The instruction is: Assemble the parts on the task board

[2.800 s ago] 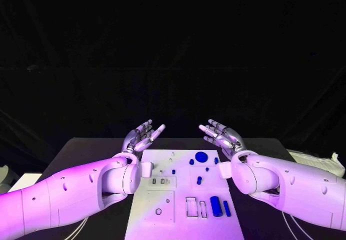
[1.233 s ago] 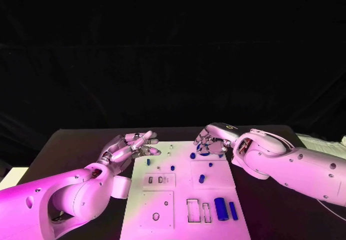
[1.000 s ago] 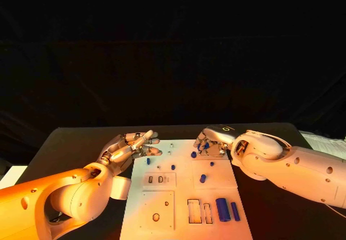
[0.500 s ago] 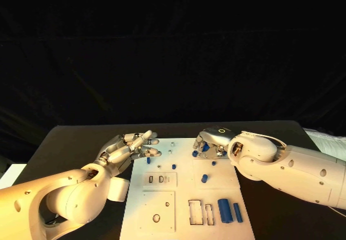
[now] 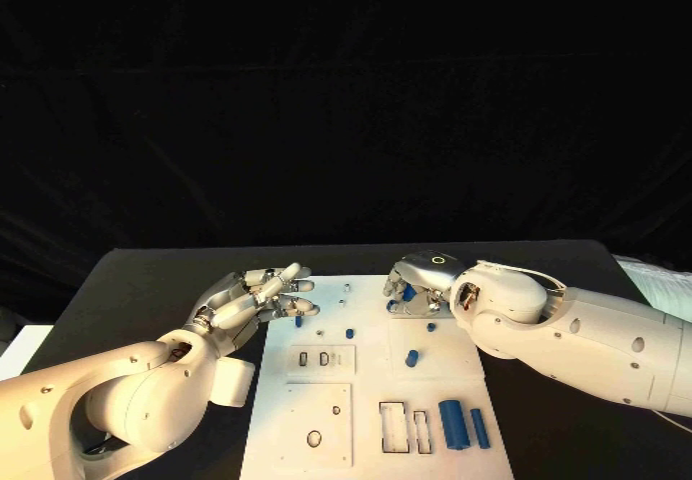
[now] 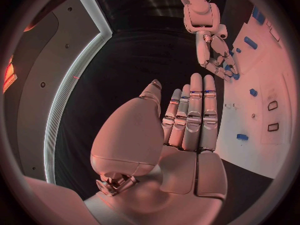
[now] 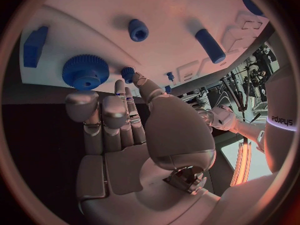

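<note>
I see the white rectangular task board (image 5: pixel 368 385) lying lengthwise on the black tabletop (image 5: pixel 144 290), its long axis running from my side to the far edge. Bare tabletop flanks it on both sides, and more lies beyond its far end.

My left hand (image 5: pixel 257 297) hovers just off the board's far left corner, palm up, fingers straight and together, holding nothing. In the left wrist view the same hand (image 6: pixel 187 120) shows flat, fingers side by side.

My right hand (image 5: pixel 414 292) sits over the board's far right corner, fingers bent down toward a blue toothed gear (image 7: pixel 85 71). In the right wrist view the fingertips (image 7: pixel 128 75) reach a small blue knob beside the gear; I cannot tell whether they grip it.

Near the board's middle a short blue peg (image 5: pixel 413 357) lies slightly tilted off the long axis. At the near right, a thick blue cylinder (image 5: pixel 451 423) and a thinner blue rod (image 5: pixel 479 427) lie parallel, both along the board's length, just beside two rectangular slots (image 5: pixel 405 425). Two small blue pegs (image 5: pixel 349 332) sit toward the far left of the board, close to the left hand.
</note>
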